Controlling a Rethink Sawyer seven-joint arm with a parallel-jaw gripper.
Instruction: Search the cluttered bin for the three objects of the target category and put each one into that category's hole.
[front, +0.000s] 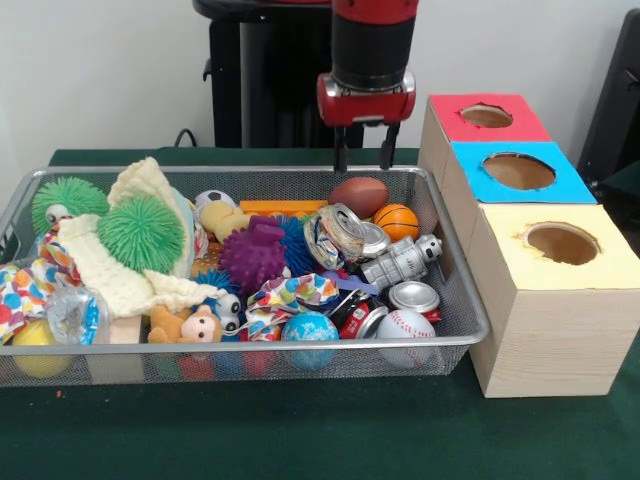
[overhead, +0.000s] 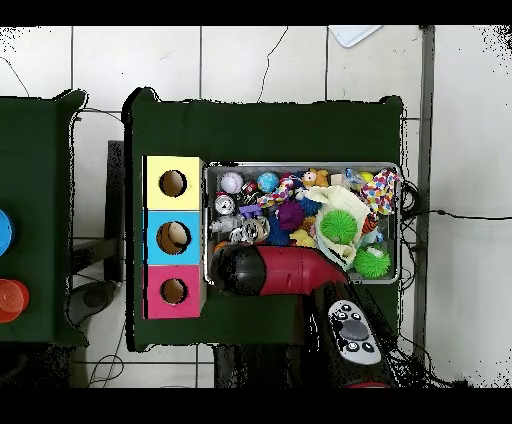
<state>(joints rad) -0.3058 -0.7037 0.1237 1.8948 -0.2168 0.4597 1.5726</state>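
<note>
The wire mesh bin (front: 250, 347) is full of mixed toys and cans; it also shows in the overhead view (overhead: 300, 166). One see-through glossy plastic bag (front: 75, 315) lies bunched at the bin's front left. The other two bags, with colourful dots, lie at the bin's left end and front middle. My gripper (front: 363, 155) is open and empty. It hangs over the bin's far right rim, just above a brown football (front: 358, 196). In the overhead view the red arm (overhead: 290, 272) covers it. The red-topped hole (front: 487, 116) is the farthest of the box row right of the bin; it also shows in the overhead view (overhead: 173, 291).
The blue-topped hole (front: 518, 171) and the yellow-topped hole (front: 562, 243) sit beside the red one. The bin holds crushed cans (front: 413, 297), green spiky balls (front: 140, 232), a purple spiky ball (front: 252, 255), a basketball (front: 397, 221), a baseball (front: 405, 325) and a cream knitted cloth (front: 110, 275).
</note>
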